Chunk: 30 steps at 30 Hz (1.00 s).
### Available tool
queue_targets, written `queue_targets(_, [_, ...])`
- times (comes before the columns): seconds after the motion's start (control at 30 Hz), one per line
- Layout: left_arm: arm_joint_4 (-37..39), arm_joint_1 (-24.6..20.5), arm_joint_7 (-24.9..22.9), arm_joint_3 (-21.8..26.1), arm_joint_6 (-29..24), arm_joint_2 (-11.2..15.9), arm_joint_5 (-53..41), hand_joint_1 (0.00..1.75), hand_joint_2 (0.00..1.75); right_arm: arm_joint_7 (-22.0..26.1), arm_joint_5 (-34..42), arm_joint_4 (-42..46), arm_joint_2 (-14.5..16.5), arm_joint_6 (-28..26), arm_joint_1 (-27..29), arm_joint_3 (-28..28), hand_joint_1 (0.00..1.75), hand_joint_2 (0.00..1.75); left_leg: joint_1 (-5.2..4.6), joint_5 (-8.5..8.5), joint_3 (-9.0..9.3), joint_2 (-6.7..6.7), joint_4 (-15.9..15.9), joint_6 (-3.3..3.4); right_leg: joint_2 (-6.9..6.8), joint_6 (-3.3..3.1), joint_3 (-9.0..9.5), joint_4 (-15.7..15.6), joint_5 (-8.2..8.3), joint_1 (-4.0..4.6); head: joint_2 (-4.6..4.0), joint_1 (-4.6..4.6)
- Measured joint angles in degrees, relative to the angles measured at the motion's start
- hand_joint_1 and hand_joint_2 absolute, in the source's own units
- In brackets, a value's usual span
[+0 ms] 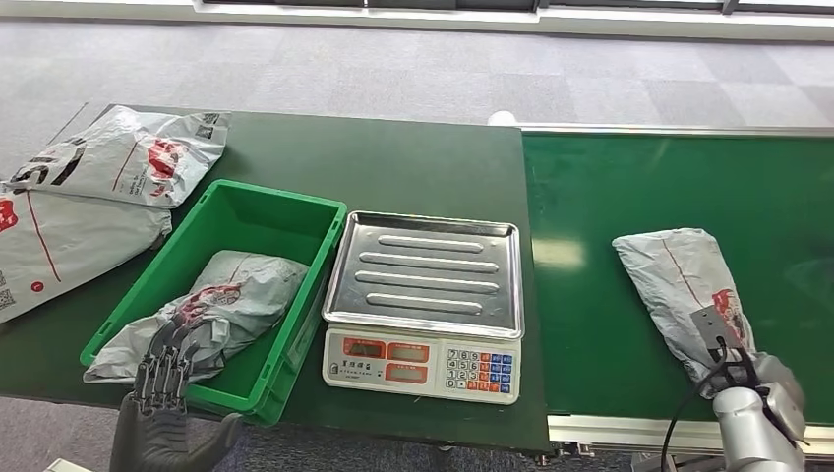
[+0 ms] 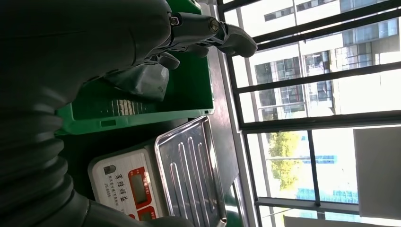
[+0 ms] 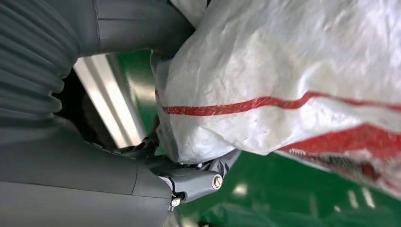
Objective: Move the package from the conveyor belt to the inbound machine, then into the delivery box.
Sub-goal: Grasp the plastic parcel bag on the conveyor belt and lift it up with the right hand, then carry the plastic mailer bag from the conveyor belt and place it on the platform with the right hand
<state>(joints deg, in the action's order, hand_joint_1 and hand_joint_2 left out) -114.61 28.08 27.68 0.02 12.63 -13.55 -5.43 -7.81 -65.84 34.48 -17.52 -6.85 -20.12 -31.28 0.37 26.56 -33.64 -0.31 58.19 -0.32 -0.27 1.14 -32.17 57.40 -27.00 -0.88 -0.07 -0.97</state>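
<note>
Grey package (image 1: pixel 688 287) with red print lying on the green conveyor belt (image 1: pixel 610 295), right hand (image 3: pixel 189 175) gripping its near end; scale (image 1: pixel 425 305) with steel tray just left of belt; left hand (image 1: pixel 162 369), fingers spread, held above bagged parcel (image 1: pixel 231 300) in green box (image 1: pixel 256 221).

Plastic, steel and matt green surfaces

The package (image 1: pixel 688 285) on the conveyor belt (image 1: pixel 610 295) is crinkled grey plastic film with a soft sheen and red print; the belt itself is smooth, slightly glossy green. The scale (image 1: pixel 423 305) carries a ribbed, polished steel tray that reflects light, over a white plastic body. The delivery box (image 1: pixel 246 221) is smooth green moulded plastic. The desk (image 1: pixel 393 167) looks matt dark green. The floor (image 1: pixel 393 69) is grey carpet.
</note>
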Motion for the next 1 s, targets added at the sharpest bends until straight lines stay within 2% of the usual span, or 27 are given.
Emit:
queue_targets(0.17, [0.0, 0.4, 0.9, 0.0, -0.2, 0.0, 0.1, 0.0, 1.75, 5.5, 10.6, 8.9, 3.5, -0.5, 1.4, 0.7, 1.75, 1.75, 0.01, -0.11, 0.19, 0.0, 0.0, -0.04, 0.01, -0.03, -0.21, 0.0, 0.05, 0.01, 0.0, -0.01])
queue_targets(0.3, [0.1, 0.5, 1.3, 0.0, -0.5, 0.0, 0.1, 0.0, 1.75, 7.7, 14.9, 14.5, 4.9, -0.7, 2.2, 2.0, 1.75, 1.75, 0.02, -0.14, 0.14, -0.06, 0.0, -0.05, -0.06, -0.05, -0.24, 0.1, 0.05, 0.02, 0.0, -0.01])
queue_targets(0.4, [0.3, 0.5, 1.8, 0.0, -0.8, 0.0, 0.1, 0.0, 1.75, 13.7, 21.0, 20.1, 6.1, -2.0, 3.9, 3.8, 1.75, 1.75, 0.01, -0.14, 0.07, -0.05, 0.0, -0.06, -0.05, -0.05, -0.29, 0.1, 0.05, 0.02, 0.0, -0.01])
queue_targets(0.5, [0.8, 0.0, 2.8, -0.1, -1.0, 0.0, 0.1, 0.0, 1.75, 20.2, 26.4, 29.7, 8.0, -4.1, 6.5, 7.5, 1.75, 1.75, 0.02, -0.14, 0.05, -0.03, 0.0, -0.06, -0.02, -0.05, -0.34, 0.1, 0.04, 0.02, 0.0, -0.01])
queue_targets(0.6, [1.5, -0.6, 3.8, -0.2, -1.3, 0.1, 0.1, 0.0, 1.75, 24.0, 27.5, 40.8, 9.6, -6.6, 9.1, 13.7, 1.75, 1.75, 0.03, -0.14, 0.07, -0.02, 0.0, -0.06, -0.02, -0.08, -0.35, 0.1, 0.02, 0.04, 0.0, -0.01])
queue_targets(0.7, [2.1, -1.1, 4.4, -0.3, -2.0, 0.2, 0.1, 0.0, 1.75, 24.6, 26.5, 49.8, 10.1, -8.3, 11.1, 20.8, 1.75, 1.75, 0.04, -0.14, 0.09, 0.0, 0.0, -0.07, -0.01, -0.11, -0.37, 0.1, 0.0, 0.04, 0.0, -0.01])
queue_targets(0.8, [2.4, -1.3, 4.6, -0.5, -2.3, 0.4, 0.1, 0.0, 1.75, 24.2, 25.9, 55.0, 10.2, -8.2, 12.2, 26.0, 1.75, 1.75, 0.04, -0.14, 0.08, 0.0, 0.0, -0.07, -0.02, -0.12, -0.36, 0.1, -0.01, 0.04, 0.0, -0.01])
queue_targets(0.87, [2.6, -1.4, 4.8, -0.6, -2.7, 0.7, 0.1, 0.0, 1.75, 22.7, 25.1, 56.5, 9.9, -5.1, 12.2, 29.0, 1.75, 1.75, 0.04, -0.13, 0.07, 0.03, 0.0, -0.07, 0.03, -0.12, -0.36, 0.1, 0.0, 0.03, 0.0, -0.01])
queue_targets(1.0, [3.0, -1.4, 5.3, -0.9, -3.8, 1.4, 0.1, 0.0, 1.75, 16.9, 22.1, 56.0, 8.3, 3.2, 10.7, 36.0, 1.75, 1.75, 0.03, -0.14, 0.09, 0.08, 0.0, -0.06, 0.12, -0.11, -0.38, 0.1, 0.04, 0.02, 0.0, -0.01])
